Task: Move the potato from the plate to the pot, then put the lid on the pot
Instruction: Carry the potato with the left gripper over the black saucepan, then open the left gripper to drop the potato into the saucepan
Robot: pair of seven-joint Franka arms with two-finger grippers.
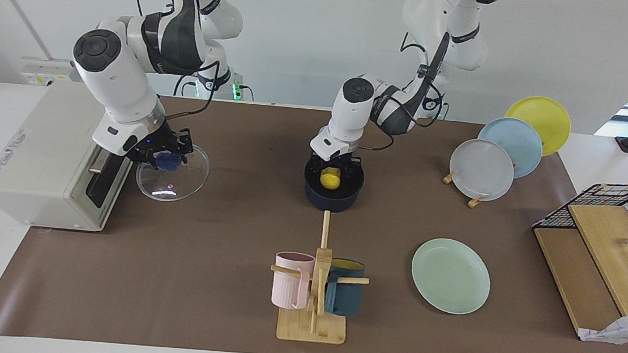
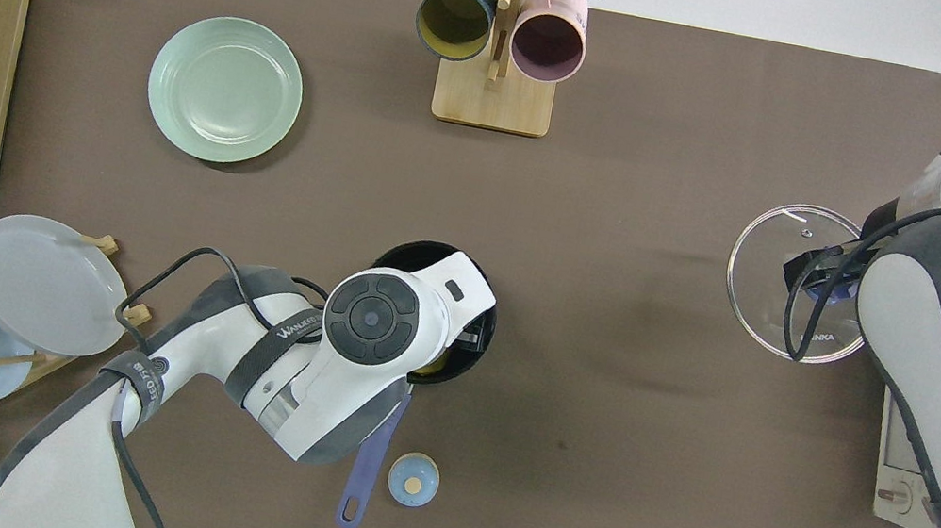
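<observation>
The worktop (image 1: 212,304) carries one brown mat with open room between pot and lid. One white box (image 1: 42,158) stands at the right arm's end. One green plate (image 1: 451,275) lies bare near the left arm's end. One glass lid (image 1: 173,173) is held up beside the box; the right gripper (image 1: 163,157) has its fingers closed on its knob. One pot (image 1: 333,189) holds one potato (image 1: 329,179); whether the left gripper (image 1: 334,164), just above it, has let go cannot be told.

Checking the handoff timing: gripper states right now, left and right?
Left gripper: in the pot at the potato; open or shut cannot be told.
Right gripper: shut on the lid knob.
</observation>
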